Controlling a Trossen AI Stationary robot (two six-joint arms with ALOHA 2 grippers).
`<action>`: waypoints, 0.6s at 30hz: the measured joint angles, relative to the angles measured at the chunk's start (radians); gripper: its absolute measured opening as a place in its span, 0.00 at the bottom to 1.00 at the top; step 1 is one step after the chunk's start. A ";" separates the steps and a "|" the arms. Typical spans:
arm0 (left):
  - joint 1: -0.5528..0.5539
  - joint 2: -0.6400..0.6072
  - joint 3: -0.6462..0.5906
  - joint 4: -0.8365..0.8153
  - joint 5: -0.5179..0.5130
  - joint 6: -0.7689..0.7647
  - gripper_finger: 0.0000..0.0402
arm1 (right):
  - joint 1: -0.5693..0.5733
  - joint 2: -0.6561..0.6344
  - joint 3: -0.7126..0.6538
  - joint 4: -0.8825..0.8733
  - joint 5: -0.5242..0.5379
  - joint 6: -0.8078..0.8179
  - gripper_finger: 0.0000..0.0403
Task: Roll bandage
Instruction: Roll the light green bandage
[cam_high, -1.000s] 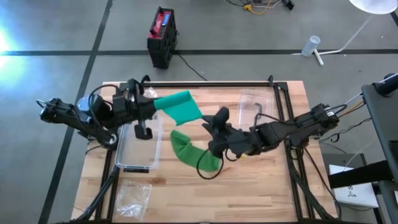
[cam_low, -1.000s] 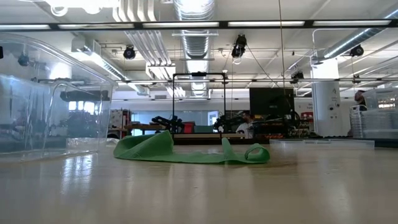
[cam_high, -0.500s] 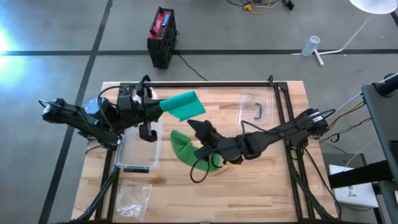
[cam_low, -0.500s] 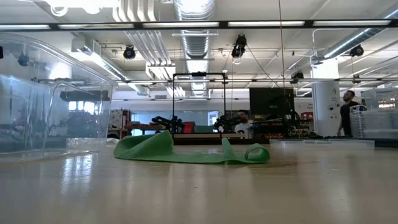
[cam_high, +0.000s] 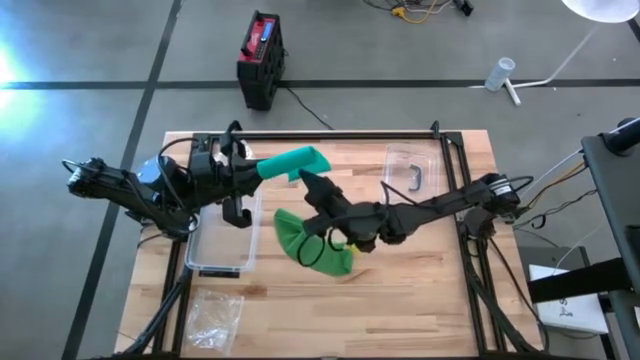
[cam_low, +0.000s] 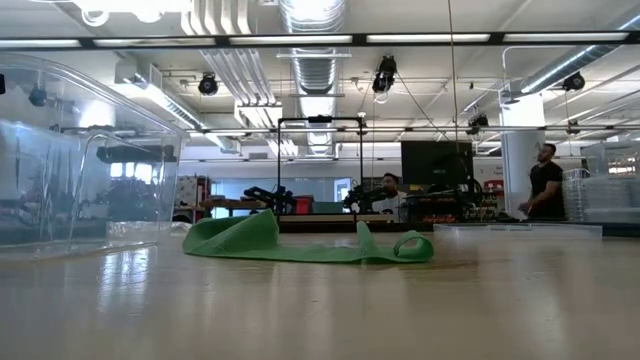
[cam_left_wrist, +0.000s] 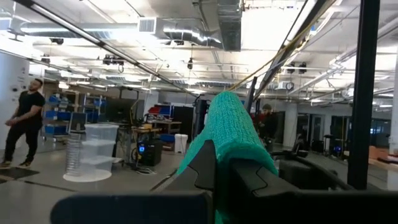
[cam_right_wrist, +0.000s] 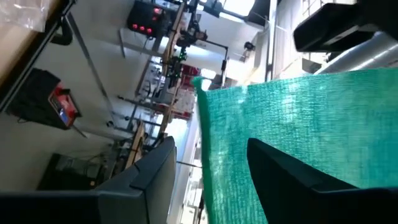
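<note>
The left gripper (cam_high: 252, 170) is pinching 1 end of the teal woven bandage (cam_high: 291, 163) aloft; the right gripper (cam_high: 307, 180), fingers parted around its free edge, is needing square alignment before closing.

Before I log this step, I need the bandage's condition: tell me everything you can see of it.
The bandage is a long teal strip of soft, woven-looking fabric, partly rolled. All of it is held off the wooden table, pinched in the shut left tool and bent over it. The right tool, open, sits at the free edge, with the fabric between its fingers. A separate green cloth lies crumpled and folded mid-table, right of the clear plastic bin, with a small curl at one end in the low view.
</note>
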 joint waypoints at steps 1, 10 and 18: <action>0.000 0.000 0.000 0.001 0.000 -0.002 0.00 | -0.006 0.000 0.000 0.000 0.000 0.000 0.46; 0.000 0.001 0.000 0.009 0.000 -0.008 0.00 | -0.046 0.000 0.000 0.093 -0.001 -0.035 0.22; 0.000 0.001 0.000 0.009 0.001 -0.001 0.00 | -0.049 0.000 0.000 0.104 -0.001 -0.035 0.02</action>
